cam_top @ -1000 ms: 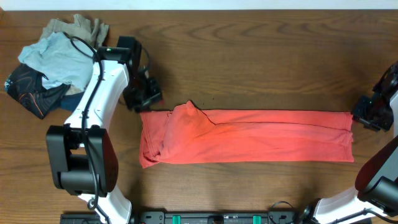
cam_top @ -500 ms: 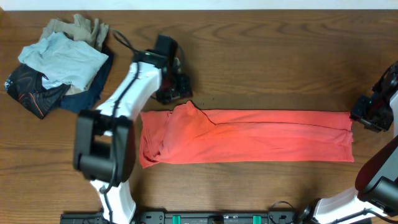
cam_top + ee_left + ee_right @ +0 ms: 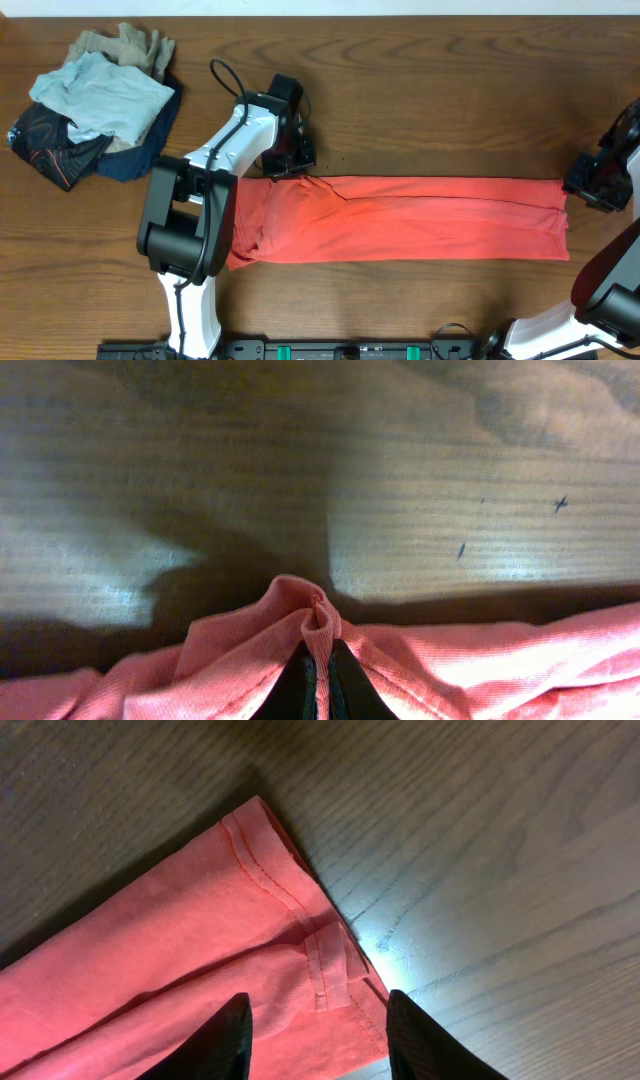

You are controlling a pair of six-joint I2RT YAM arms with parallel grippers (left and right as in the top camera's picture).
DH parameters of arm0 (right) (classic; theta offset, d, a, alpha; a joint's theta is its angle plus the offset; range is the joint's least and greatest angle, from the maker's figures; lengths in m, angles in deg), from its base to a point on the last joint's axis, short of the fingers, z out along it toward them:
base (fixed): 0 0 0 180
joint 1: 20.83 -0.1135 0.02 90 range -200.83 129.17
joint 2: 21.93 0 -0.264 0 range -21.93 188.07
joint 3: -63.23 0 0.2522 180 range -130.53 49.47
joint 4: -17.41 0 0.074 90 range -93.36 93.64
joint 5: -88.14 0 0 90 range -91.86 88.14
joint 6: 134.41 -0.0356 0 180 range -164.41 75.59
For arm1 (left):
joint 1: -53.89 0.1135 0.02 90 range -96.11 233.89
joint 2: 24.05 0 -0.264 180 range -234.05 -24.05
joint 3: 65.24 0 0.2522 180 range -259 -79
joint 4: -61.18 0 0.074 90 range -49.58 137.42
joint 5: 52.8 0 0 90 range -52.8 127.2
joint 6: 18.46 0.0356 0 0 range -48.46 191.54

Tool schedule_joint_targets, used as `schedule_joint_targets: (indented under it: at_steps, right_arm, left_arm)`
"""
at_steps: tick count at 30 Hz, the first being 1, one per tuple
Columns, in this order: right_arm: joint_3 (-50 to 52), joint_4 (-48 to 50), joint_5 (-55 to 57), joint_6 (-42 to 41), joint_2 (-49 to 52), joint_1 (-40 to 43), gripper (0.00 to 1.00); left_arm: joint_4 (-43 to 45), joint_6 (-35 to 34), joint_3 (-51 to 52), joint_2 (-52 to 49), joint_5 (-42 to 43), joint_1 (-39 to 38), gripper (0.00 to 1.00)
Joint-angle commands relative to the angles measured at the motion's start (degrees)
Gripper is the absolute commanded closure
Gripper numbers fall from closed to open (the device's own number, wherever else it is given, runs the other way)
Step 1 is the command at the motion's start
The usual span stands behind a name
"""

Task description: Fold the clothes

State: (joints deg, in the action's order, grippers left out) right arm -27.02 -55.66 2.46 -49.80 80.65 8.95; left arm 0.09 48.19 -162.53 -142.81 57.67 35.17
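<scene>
The left arm (image 3: 215, 160) rises from the near edge of the wooden surface (image 3: 430, 90), bends at a dark elbow and reaches forward and to the right, so that its wrist hangs over the far edge of the T-shirt (image 3: 420, 230) near the cloth's left end. In the left wrist view the left jaws stand nearly together, pinching a small upright ridge of coral-red cloth (image 3: 312, 610) between them; the fabric puckers up towards the pinch from both sides.

The right arm (image 3: 605, 180) comes in at the right edge of the surface, its wrist just past the right end of the T-shirt. In the right wrist view the right jaws stand wide apart, the two dark fingertips (image 3: 222, 1038) on either side of the stitched hem corner (image 3: 320, 960), with nothing held between them. They hang above the cloth and do not touch it.

The T-shirt lies as a long narrow band from left to right across the middle of the surface, flat at its right end and bunched in loose folds at its left. A heap of other garments (image 3: 95, 105), light blue, tan, navy and black, sits at the far left corner, well apart from it.
</scene>
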Motion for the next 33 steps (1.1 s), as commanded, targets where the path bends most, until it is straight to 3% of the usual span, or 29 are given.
schedule_joint_targets:
  at_steps: [1, 6, 11, 15, 19, 23, 33]
  right_arm:
    - [-0.13, -0.07, -0.28, 0.31, -1.22, 0.37, 0.58]
    - [-0.13, -0.07, -0.26, 0.31, -1.22, 0.37, 0.57]
    - [-0.13, -0.04, -0.26, 0.33, -1.22, 0.37, 0.56]
    - [-0.13, 0.0, -0.24, 0.33, -1.22, 0.37, 0.55]
    - [-0.13, 0.15, -0.26, 0.33, -1.22, 0.37, 0.55]
    - [-0.13, 0.15, -0.26, 0.33, -1.22, 0.37, 0.54]
    - [-0.13, -0.04, -0.26, 0.33, -1.22, 0.37, 0.53]
  left_arm:
    - [-1.75, 0.39, -0.5, 5.22, 1.68, 0.57, 0.94]
    - [-7.39, 0.35, -0.5, 12.9, 10.25, -0.31, 0.94]
    - [-15.87, 1.22, -0.5, 16.37, 10.84, -3.3, 0.94]
    - [-19.76, 6.47, -0.26, 16.48, 10.78, -6.36, 0.94]
    - [-18.86, 10.88, -0.07, 16.41, 8.28, -8.22, 0.94]
    - [-15.06, 10.86, -0.07, 16.26, 2.95, -8.41, 0.94]
    - [-9.73, 10.93, 0.0, 15.28, 3.02, -9.97, 0.94]
